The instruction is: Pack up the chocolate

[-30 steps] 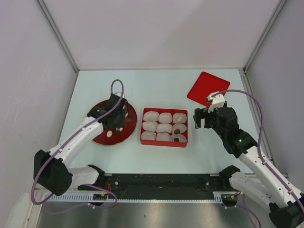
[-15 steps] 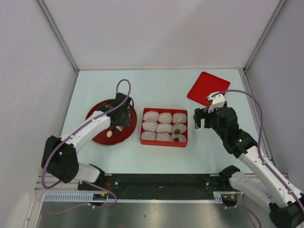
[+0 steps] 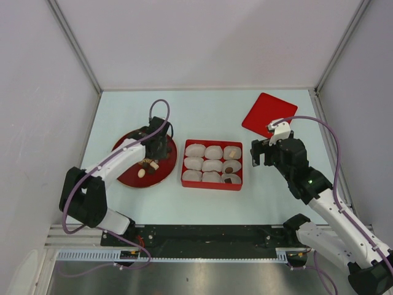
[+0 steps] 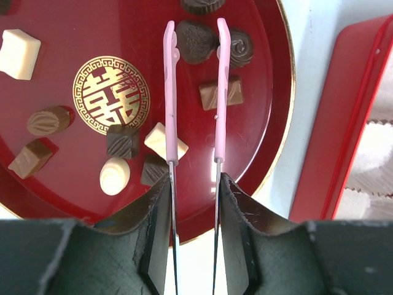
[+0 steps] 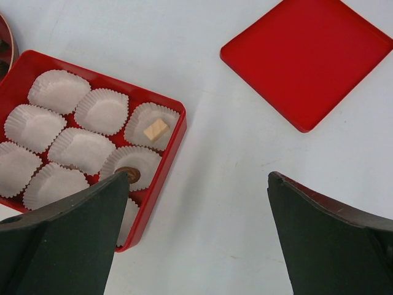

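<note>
Most chocolate lies on a glossy round red plate: dark, tan and cream pieces, cubed, rounded or ribbed. The left end effector grips pink tongs, tips either side of a dark piece. Right of the plate, a red box of crinkled paper cups holds three pieces. The right end effector gapes over the smooth pale bench, between plain white walls.

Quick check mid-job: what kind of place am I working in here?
Probably a lab test cell, not a shop: bare white walls close in a pale table, and the props include a red plate of chocolates and a red box of paper cups.
</note>
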Available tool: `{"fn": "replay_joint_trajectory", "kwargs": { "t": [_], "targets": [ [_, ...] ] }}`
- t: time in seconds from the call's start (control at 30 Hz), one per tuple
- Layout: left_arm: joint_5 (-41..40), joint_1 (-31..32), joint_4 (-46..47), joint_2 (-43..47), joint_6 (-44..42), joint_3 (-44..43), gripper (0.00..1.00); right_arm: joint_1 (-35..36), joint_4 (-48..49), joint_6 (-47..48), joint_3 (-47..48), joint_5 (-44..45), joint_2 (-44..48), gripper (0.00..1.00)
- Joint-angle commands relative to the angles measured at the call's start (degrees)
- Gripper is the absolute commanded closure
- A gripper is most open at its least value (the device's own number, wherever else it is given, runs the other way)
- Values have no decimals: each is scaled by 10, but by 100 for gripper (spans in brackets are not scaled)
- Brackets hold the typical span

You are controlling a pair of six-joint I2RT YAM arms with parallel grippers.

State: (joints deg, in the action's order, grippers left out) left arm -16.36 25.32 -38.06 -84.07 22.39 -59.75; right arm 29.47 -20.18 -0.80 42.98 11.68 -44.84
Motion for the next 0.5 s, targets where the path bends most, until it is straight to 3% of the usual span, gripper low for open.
{"fn": "replay_joint_trajectory", "kwargs": {
  "t": [0.0, 0.47],
  "targets": [
    [-13, -11, 17, -12, 0, -30, 62, 1, 18, 6, 1, 15, -1, 0],
    [-9, -14, -2, -36, 2, -30, 62, 1, 22, 7, 1, 13, -3, 0]
  ]
}}
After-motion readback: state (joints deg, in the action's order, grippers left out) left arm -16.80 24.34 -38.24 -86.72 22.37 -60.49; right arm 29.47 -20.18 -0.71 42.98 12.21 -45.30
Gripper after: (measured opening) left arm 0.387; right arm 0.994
